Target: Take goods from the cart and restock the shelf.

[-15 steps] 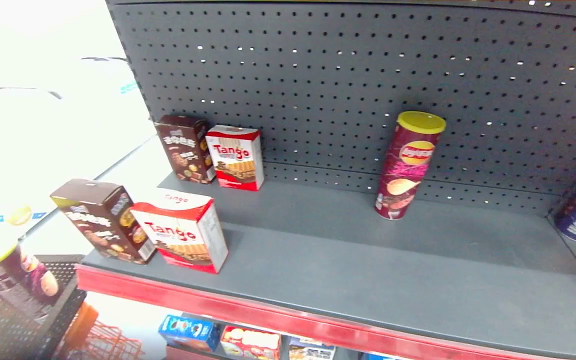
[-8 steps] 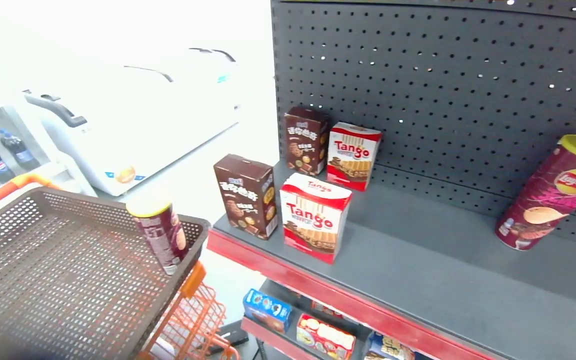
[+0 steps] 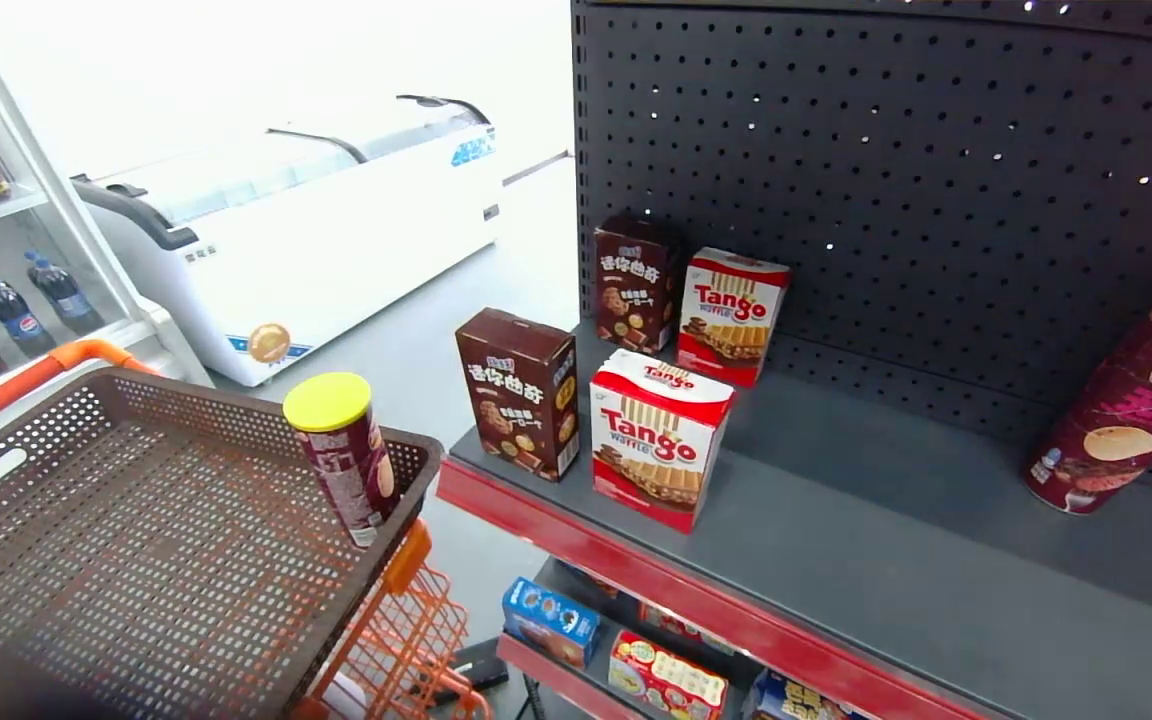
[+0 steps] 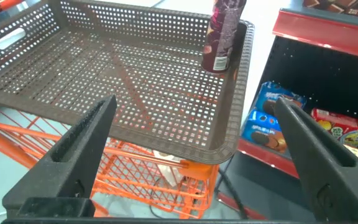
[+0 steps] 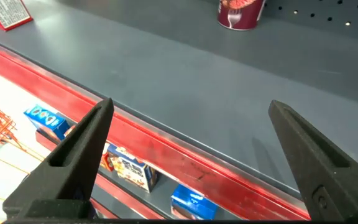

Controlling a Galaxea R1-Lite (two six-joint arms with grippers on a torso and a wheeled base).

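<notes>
A maroon chip can with a yellow lid stands upright in the brown cart basket, in the corner nearest the shelf. In the left wrist view my left gripper hangs open over the basket's near rim, well short of that can. My right gripper is open above the grey shelf's red front edge, nothing between its fingers. A matching chip can stands upright in front of the pegboard at the shelf's right.
Two brown boxes and two red-white wafer boxes stand at the shelf's left end. The shelf's middle is bare. Packets fill the lower shelf. A white freezer stands behind the cart.
The head camera has swung left, so the cart basket and its can came into the picture. The goods on the shelf have not moved.
</notes>
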